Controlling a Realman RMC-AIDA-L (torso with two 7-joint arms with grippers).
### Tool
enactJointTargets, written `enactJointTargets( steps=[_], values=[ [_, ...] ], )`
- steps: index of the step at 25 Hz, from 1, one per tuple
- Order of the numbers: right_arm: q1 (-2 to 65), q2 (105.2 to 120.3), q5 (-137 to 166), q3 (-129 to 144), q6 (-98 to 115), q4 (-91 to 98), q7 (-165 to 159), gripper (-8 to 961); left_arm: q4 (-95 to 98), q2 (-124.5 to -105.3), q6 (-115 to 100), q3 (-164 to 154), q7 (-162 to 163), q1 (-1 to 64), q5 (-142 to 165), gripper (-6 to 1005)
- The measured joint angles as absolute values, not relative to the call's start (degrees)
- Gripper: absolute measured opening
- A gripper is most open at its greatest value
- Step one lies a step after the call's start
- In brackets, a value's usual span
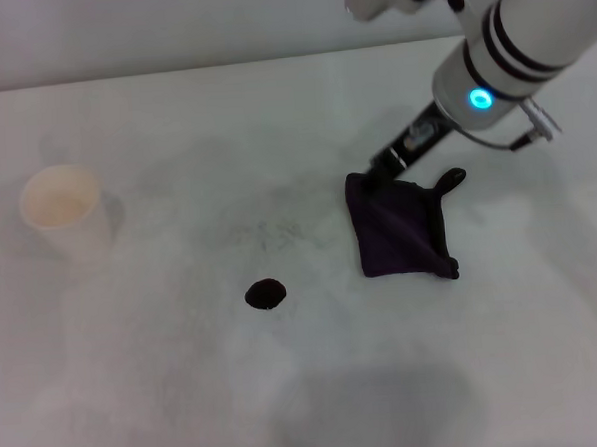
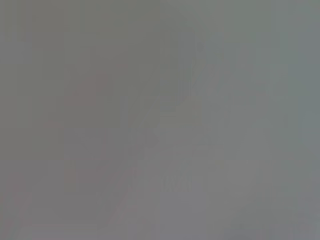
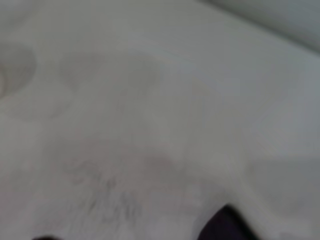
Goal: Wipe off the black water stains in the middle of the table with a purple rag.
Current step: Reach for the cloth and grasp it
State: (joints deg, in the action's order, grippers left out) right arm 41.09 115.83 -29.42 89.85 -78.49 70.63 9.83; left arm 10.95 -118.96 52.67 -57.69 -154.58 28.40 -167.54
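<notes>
The purple rag (image 1: 401, 228) lies flat on the white table (image 1: 187, 390), right of centre, its small loop (image 1: 450, 179) pointing to the far right. One small black water stain (image 1: 265, 293) sits left of the rag and nearer to me, apart from it. My right gripper (image 1: 378, 168) comes down from the upper right and its dark tip hovers above the rag's far left corner. In the right wrist view a sliver of the rag (image 3: 226, 226) shows at the picture's edge. The left arm is out of sight, and the left wrist view is plain grey.
A white paper cup (image 1: 61, 208) stands at the left of the table. A faint grey speckled smudge (image 1: 274, 233) lies between the stain and the rag's far side; the smudge (image 3: 105, 190) also shows in the right wrist view.
</notes>
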Motion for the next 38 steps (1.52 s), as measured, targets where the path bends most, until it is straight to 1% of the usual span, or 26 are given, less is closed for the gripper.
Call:
enactJointTargets(
  steps=[7,11,19,24,35,38],
  values=[
    [37.62,115.84,-30.56,90.78,-78.23,69.85,10.16,834,9.3,-119.14,52.63,-57.75,-154.61,28.61,-167.53,883],
    [36.91,115.83,-31.32,91.13,-76.04,68.55,10.74,827,8.73,-119.13,52.63,-57.47,-154.6,28.71,-167.63,883],
    [38.25,115.91,-31.99,92.34,-70.76,61.72,14.7,788,7.74,-119.21,52.64,-57.71,-154.6,28.72,-167.5,883],
    [38.44,115.93,-31.99,93.96,-69.57,60.8,14.75,719,7.41,-119.2,52.64,-57.74,-154.6,28.75,-167.5,883],
    [39.48,115.73,-31.35,97.6,-67.33,59.34,14.77,721,7.38,-119.18,52.65,-57.75,-154.42,28.78,-167.53,883],
    [39.53,115.6,-31.31,97.57,-67.19,58.65,14.77,633,7.41,-119.18,52.65,-57.75,-154.42,28.77,-167.52,883]
  ],
)
